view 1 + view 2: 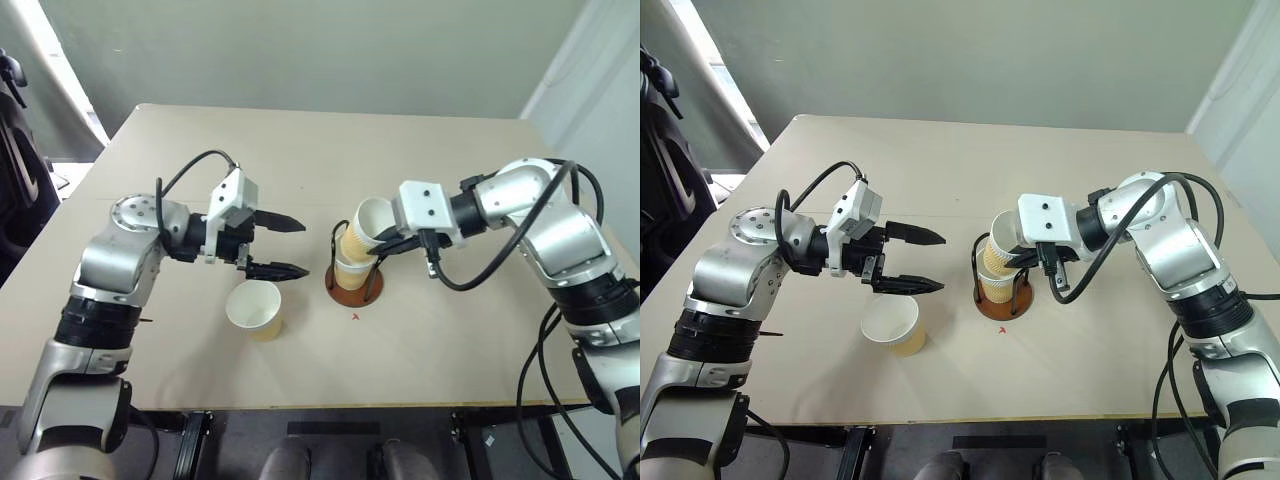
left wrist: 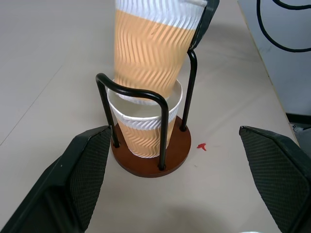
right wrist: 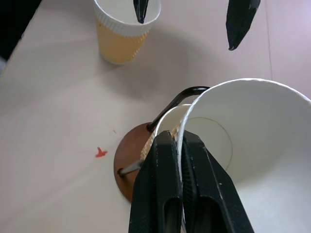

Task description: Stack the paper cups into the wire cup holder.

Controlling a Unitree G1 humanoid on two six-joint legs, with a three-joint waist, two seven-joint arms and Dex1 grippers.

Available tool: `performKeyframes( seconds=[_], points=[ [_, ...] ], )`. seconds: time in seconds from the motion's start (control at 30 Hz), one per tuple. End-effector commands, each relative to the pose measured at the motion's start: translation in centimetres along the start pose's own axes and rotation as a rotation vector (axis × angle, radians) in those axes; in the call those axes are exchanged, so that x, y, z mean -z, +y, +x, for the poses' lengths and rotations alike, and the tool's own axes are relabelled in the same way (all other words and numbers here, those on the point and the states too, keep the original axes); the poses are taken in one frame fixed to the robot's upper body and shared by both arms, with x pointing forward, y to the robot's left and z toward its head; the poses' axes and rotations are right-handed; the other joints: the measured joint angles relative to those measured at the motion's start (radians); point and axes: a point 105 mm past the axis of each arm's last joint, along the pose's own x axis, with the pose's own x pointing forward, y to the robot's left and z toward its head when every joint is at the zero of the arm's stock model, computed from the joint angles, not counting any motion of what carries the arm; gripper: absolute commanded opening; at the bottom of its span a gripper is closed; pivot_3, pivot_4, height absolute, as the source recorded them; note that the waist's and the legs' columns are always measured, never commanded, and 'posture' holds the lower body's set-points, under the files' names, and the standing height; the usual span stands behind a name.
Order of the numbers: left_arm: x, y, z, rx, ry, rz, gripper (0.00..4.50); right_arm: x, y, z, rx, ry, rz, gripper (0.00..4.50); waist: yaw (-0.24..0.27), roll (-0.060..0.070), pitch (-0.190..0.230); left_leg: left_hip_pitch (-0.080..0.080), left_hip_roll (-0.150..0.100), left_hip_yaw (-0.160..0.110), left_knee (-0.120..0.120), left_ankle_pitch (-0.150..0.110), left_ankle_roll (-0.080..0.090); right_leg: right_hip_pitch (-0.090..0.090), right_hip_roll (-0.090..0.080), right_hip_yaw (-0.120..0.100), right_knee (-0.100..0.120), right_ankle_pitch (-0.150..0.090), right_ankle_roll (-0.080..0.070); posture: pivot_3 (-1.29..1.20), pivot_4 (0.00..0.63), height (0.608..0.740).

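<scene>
My right gripper (image 3: pixel 181 145) pinches a paper cup (image 1: pixel 366 232) by its thin rim, tilted into the wire cup holder (image 1: pixel 356 280) mid-tabletop. It looks light and crushable, so I'd hold gently. My left gripper (image 1: pixel 290 245) gapes empty.

A small red mark (image 1: pixel 355 316) sits on the tan table (image 1: pixel 300 150), a dark chair (image 1: pixel 15 140) beside it.

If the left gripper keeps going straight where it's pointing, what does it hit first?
Likely the wire cup holder, its near loop in front of the seated paper cup. The open left gripper faces it; depth unclear.
</scene>
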Motion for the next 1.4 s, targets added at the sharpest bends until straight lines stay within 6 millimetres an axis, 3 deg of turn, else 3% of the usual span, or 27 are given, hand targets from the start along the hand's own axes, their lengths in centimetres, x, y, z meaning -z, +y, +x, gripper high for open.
performKeyframes(
  seconds=[0.03,0.13,0.23,0.6,0.83,1.23,1.4],
  points=[
    [-1.2,0.1,-0.5,-0.020,-0.016,0.059,4.50,-0.8,-0.7,-0.2,0.009,0.015,-0.072,0.04,0.000,0.000,0.000,0.000,0.000,0.000,0.000,0.000,0.000,0.000,0.000,0.000,0.000,0.000,0.000,0.00,0.150,0.740],
    [-1.2,0.0,-0.5,-0.021,-0.015,0.060,4.50,-0.9,-0.9,-0.1,0.007,0.013,-0.081,0.04,0.000,0.000,0.000,0.000,0.000,0.000,0.000,0.000,0.000,0.000,0.000,0.000,0.000,0.000,0.000,0.00,0.150,0.740],
    [-1.2,0.0,-0.5,-0.021,-0.014,0.060,4.50,-1.4,-1.0,0.0,0.003,-0.008,-0.076,0.61,0.000,0.000,0.000,0.000,0.000,0.000,0.000,0.000,0.000,0.000,0.000,0.000,0.000,0.000,0.000,0.00,0.150,0.740],
    [-1.0,-0.1,-0.4,-0.017,-0.011,0.058,4.50,-2.5,-0.9,-0.4,0.001,-0.059,-0.051,4.46,0.000,0.000,0.000,0.000,0.000,0.000,-0.001,0.000,0.000,0.000,0.000,0.000,0.000,0.000,0.000,0.00,0.150,0.740],
    [-1.0,-0.1,-0.5,-0.017,-0.010,0.058,4.50,-3.2,-1.0,-0.5,0.007,-0.111,-0.019,4.46,0.000,0.000,0.000,0.000,0.000,0.000,-0.001,0.000,0.000,0.000,0.000,0.000,0.000,0.000,0.000,0.00,0.150,0.740],
    [-2.6,-1.5,-3.2,0.001,0.062,0.118,4.50,-5.1,-1.4,-3.3,0.202,-0.418,0.322,4.46,0.000,0.000,0.000,0.000,0.000,0.000,-0.002,0.000,-0.001,0.000,0.000,0.000,-0.001,0.000,-0.001,0.00,0.150,0.740],
    [-3.5,-2.9,-4.0,0.023,0.079,0.116,4.50,-4.0,-0.9,-3.8,0.240,-0.404,0.379,4.46,-0.001,0.000,0.000,0.000,0.000,0.000,-0.002,0.001,-0.001,-0.001,0.001,0.000,-0.002,-0.001,-0.002,0.00,0.150,0.740]
  ],
)
